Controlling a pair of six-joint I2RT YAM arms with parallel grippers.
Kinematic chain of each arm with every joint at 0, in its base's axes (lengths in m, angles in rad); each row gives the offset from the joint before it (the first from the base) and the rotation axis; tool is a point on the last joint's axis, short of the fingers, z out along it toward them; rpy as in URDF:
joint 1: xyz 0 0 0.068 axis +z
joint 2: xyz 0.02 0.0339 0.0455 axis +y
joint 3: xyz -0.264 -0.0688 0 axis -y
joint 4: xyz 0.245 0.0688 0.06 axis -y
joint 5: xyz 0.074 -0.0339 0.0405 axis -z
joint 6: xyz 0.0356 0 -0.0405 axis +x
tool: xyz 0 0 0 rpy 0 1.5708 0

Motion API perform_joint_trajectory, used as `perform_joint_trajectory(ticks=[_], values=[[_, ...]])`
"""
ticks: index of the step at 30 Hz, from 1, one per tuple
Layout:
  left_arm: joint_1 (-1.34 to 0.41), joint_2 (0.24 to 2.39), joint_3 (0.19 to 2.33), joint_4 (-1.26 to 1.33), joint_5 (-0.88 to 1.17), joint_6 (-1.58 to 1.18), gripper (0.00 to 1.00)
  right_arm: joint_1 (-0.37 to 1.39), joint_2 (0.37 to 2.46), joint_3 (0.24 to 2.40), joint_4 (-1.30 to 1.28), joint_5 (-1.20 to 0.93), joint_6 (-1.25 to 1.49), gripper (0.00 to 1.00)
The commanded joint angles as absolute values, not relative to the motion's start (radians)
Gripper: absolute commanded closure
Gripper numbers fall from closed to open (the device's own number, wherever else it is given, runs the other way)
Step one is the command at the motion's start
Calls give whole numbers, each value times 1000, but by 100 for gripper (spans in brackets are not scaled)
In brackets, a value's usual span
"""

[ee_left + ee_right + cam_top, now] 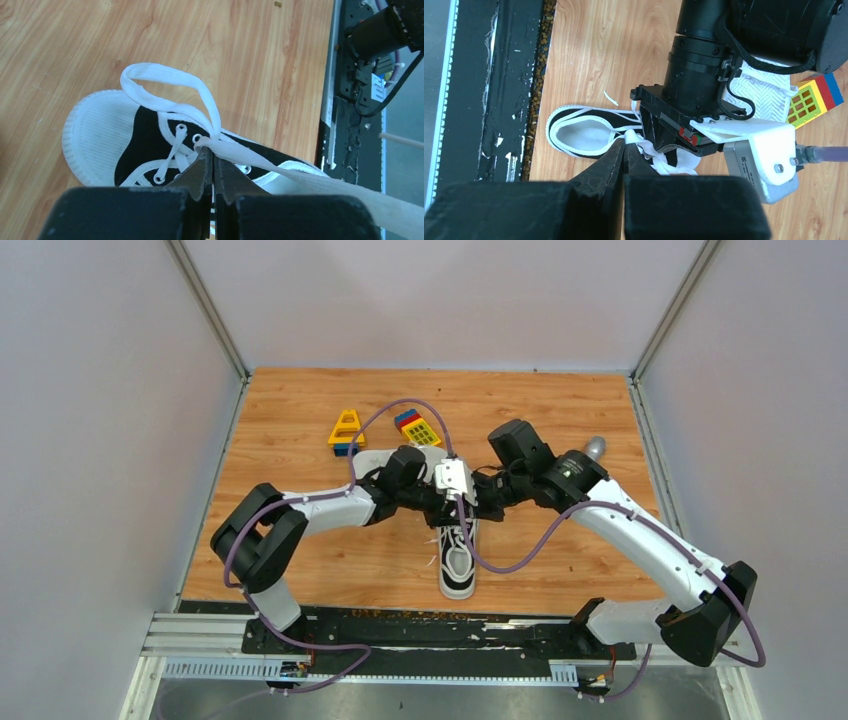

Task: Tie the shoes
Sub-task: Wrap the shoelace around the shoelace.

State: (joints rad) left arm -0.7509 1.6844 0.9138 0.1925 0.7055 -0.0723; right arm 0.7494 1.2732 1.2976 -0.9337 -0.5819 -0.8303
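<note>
Where laces (pixel 160 74) are pinched, shoe (pixel 145 135) lies near rail (pixel 350 142).

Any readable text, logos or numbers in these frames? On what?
None legible.
Shoe and lace: no brand or print shows.
Toy block: grid pattern only, no lettering.
White connector by the rail: markings too blurred to read.

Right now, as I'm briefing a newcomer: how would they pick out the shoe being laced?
On the wooden table, look near the front edge, at its middle. The shoe lies there upright, black with white laces pinched by the left hand and right hand. The other shoe, further back by the coloured blocks, lies sole up.
</note>
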Motion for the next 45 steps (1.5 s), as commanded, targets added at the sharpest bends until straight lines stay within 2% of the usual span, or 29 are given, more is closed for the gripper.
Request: perform_joint_trajectory(ticks=[1, 15, 25, 30, 31, 33, 37, 41, 45], values=[[-733, 1700, 944, 167, 684, -41, 100, 756, 1233, 1310, -909, -576, -888, 100], [-704, 1693, 889, 263, 640, -151, 100, 745, 1177, 1168, -998, -605, -943, 100], [-695, 1710, 862, 341, 769, -90, 100, 692, 1168, 905, -952, -588, -986, 100], [-695, 1705, 849, 339, 802, -43, 100, 670, 1197, 833, -849, -634, -971, 93], [-696, 1703, 846, 344, 801, -38, 100, 661, 1208, 837, -842, -645, -972, 89], [-695, 1699, 835, 347, 801, -31, 100, 648, 1227, 852, -838, -645, -956, 74], [-695, 1684, 820, 369, 801, -13, 100, 607, 1224, 885, -844, -619, -907, 62], [-695, 1672, 810, 390, 807, -2, 100, 529, 1276, 927, -828, -704, -830, 60], [-695, 1681, 804, 423, 823, -1, 100, 433, 1424, 1021, -827, -809, -764, 63]])
